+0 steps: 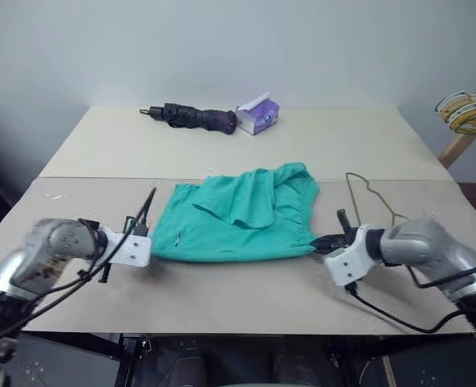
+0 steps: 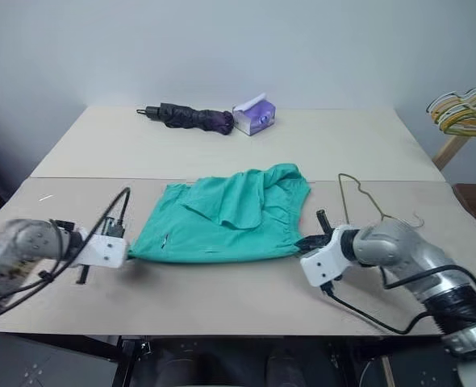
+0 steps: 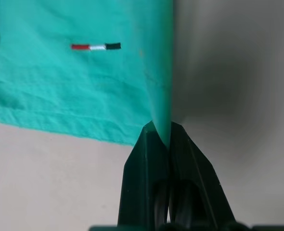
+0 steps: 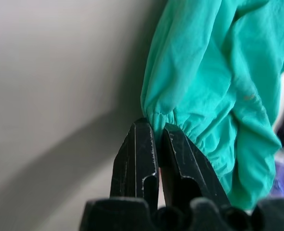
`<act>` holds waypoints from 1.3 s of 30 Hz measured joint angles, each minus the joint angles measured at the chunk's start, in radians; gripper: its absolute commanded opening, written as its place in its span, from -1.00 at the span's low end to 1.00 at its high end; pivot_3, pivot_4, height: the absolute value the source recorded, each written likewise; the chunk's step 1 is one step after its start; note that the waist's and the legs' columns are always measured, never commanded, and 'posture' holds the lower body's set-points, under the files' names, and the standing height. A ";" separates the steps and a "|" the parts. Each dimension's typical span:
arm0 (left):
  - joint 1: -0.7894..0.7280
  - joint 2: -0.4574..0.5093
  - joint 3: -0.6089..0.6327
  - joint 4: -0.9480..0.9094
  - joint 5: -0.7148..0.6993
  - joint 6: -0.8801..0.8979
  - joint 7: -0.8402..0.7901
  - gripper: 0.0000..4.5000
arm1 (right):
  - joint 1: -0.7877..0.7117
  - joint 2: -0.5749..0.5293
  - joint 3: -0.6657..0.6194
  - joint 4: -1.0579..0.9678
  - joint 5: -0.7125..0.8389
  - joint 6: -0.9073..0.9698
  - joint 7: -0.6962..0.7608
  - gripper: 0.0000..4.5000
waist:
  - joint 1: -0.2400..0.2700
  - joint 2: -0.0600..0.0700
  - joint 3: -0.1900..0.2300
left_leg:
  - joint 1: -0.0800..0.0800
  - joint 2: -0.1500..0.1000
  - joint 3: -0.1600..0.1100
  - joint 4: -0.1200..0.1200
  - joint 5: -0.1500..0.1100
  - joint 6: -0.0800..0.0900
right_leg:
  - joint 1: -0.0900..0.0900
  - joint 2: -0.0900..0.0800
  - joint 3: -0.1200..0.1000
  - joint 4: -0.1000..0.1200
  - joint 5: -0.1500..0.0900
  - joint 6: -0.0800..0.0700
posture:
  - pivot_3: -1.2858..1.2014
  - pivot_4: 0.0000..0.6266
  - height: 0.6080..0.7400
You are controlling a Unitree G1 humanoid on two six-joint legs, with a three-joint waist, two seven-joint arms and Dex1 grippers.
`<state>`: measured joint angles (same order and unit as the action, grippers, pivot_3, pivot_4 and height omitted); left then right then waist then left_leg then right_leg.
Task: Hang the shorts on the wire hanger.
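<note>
The teal-green shorts (image 1: 238, 214) lie stretched across the middle of the beige table, their near edge lifted slightly at both ends. My left gripper (image 3: 162, 137) is shut on the shorts' left corner, pinching a fold of fabric between its black fingers (image 3: 142, 163). At the other end my right gripper (image 4: 159, 130) is shut on the gathered waistband of the shorts (image 4: 204, 86). The thin wire hanger (image 1: 375, 197) lies flat on the table just right of the shorts, behind my right gripper (image 1: 323, 242).
A folded dark umbrella (image 1: 191, 117) and a purple tissue box (image 1: 258, 115) sit at the far side of the table. A bunch of coloured hangers (image 1: 468, 109) hangs on a wooden stand at the far right. Black cables trail from both wrists.
</note>
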<state>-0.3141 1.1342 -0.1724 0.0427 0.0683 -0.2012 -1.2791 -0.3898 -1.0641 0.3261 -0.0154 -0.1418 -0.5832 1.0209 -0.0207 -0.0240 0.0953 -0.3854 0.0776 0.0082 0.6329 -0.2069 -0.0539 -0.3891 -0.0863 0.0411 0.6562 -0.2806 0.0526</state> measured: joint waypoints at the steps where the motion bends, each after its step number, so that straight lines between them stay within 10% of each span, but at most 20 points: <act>1: -0.010 0.010 0.006 0.000 -0.027 -0.010 -0.030 -0.99 | 0.000 -0.019 -0.001 -0.020 0.072 0.013 0.054 -1.00 | 0.000 0.000 0.000 | 0.000 0.000 0.000 0.000 0.000 0.000 | 0.000 0.000 0.000 0.000 0.000 0.000 | 0.02 -0.76 1.00; 6: -0.151 -0.065 -0.004 0.074 -0.062 0.010 -0.072 -0.99 | -0.122 0.026 0.001 -0.029 0.353 0.204 0.283 -1.00 | 0.002 -0.001 0.001 | 0.002 0.000 0.000 0.003 0.000 0.000 | 0.002 0.001 0.000 0.001 0.001 0.000 | 0.02 -0.80 1.00; 12: -0.568 -0.313 -0.069 0.464 0.097 0.052 0.146 -0.99 | -0.538 0.287 0.016 0.384 0.272 0.307 0.272 -1.00 | -0.001 -0.002 -0.001 | -0.003 0.002 -0.002 0.007 0.000 0.001 | -0.001 0.005 0.000 0.001 0.008 -0.006 | 0.04 -0.92 1.00; 19: -1.153 -0.502 -0.111 1.117 0.345 0.033 0.882 -0.99 | -1.083 0.502 0.088 1.110 -0.193 0.236 -0.547 -1.00 | -0.007 -0.003 -0.002 | -0.033 0.000 -0.003 0.005 0.003 -0.004 | -0.035 0.003 0.002 0.007 0.009 -0.005 | 0.05 -1.00 1.00; 25: -1.350 -0.515 -0.075 1.268 0.383 -0.022 1.292 -0.99 | -1.236 0.533 0.083 1.304 -0.338 0.228 -1.171 -1.00 | -0.010 -0.003 -0.003 | -0.048 -0.008 -0.002 -0.009 0.012 -0.020 | -0.055 -0.006 0.001 0.005 0.008 -0.004 | 0.05 -1.00 1.00; 32: -1.279 -0.469 -0.068 1.236 0.380 -0.262 1.175 -0.99 | -1.134 0.440 0.073 1.284 -0.386 -0.027 -1.263 -1.00 | -0.012 -0.002 -0.005 | -0.040 -0.011 -0.002 -0.017 0.012 -0.020 | -0.040 -0.009 -0.001 -0.008 0.008 0.000 | 0.03 -0.97 1.00; 39: -0.757 -0.351 -0.045 0.878 0.178 -0.431 0.661 -0.99 | -0.737 0.330 0.120 1.216 -0.406 -0.376 -1.029 -1.00 | -0.053 -0.002 -0.006 | -0.029 -0.010 -0.003 -0.018 0.015 -0.020 | -0.031 -0.008 0.000 -0.006 0.008 0.001 | 0.03 -0.89 1.00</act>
<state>-1.0715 0.7828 -0.2177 0.9207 0.2461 -0.6322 -0.6179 -1.1272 -0.7342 0.4462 1.2009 -0.5477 -0.9596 -0.0083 -0.0735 -0.0257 0.0889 -0.4147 0.0672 0.0057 0.6150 -0.1923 -0.0735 -0.4198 -0.0947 0.0415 0.6499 -0.2724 0.0531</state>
